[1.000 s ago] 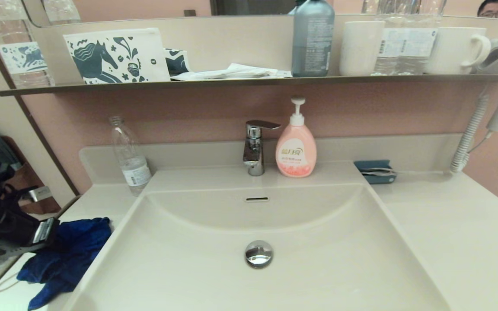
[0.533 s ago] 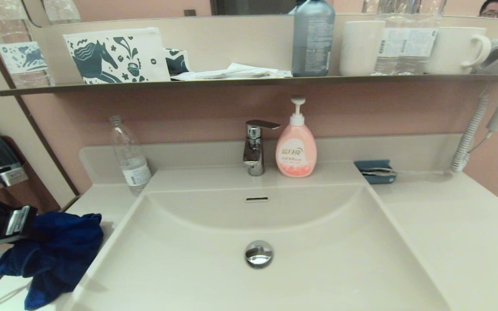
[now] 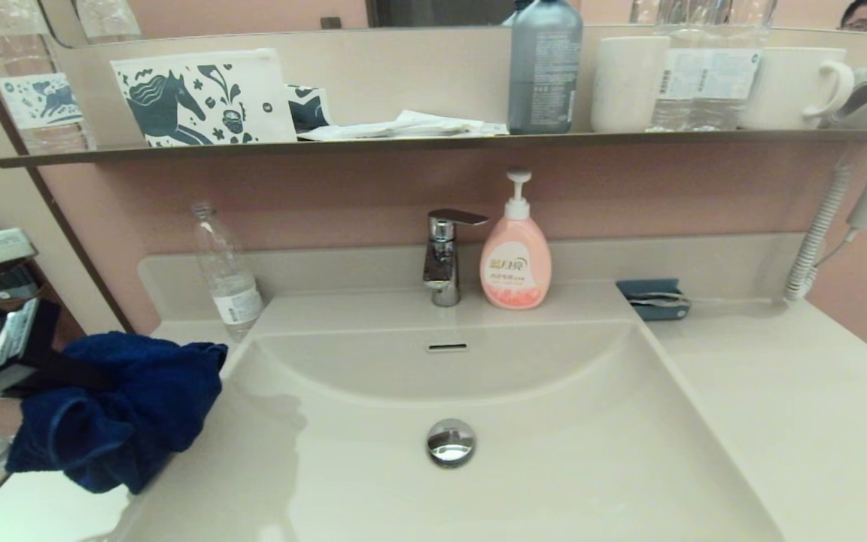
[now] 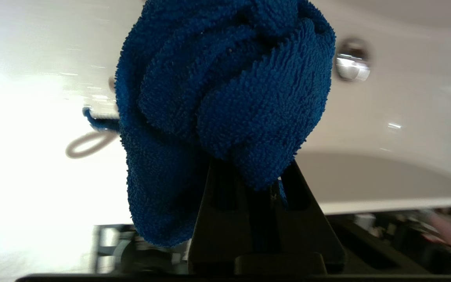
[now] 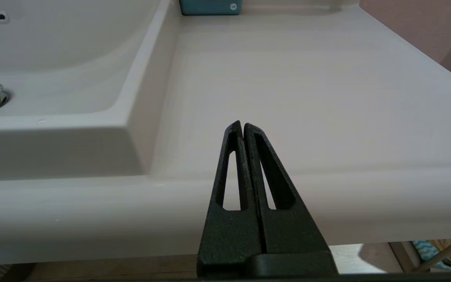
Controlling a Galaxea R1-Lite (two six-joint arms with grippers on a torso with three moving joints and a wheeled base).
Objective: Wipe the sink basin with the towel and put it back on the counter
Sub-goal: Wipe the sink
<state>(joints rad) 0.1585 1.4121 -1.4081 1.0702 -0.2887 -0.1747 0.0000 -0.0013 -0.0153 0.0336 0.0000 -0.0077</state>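
The royal-blue towel (image 3: pixel 121 410) hangs bunched in the air over the left counter (image 3: pixel 42 512), just beside the basin's left rim. My left gripper (image 3: pixel 95 376) is shut on the towel (image 4: pixel 225 90), whose folds cover the fingertips in the left wrist view. The cream-white sink basin (image 3: pixel 554 452) lies to its right, with the chrome drain plug (image 3: pixel 450 441) and overflow slot (image 3: pixel 447 347). My right gripper (image 5: pixel 242 124) is shut on nothing and parked low in front of the right counter (image 5: pixel 307 78); the head view does not show it.
A clear plastic bottle (image 3: pixel 225 275) stands at the basin's back left corner. The chrome faucet (image 3: pixel 445 256) and pink soap bottle (image 3: pixel 515 256) stand behind the basin. A small blue box (image 3: pixel 653 299) sits on the right counter. The dark shelf (image 3: pixel 433 141) above carries cups and bottles.
My left gripper has lifted the towel off the left counter and carried it up and to the right, toward the basin's left rim. The right arm has not moved.
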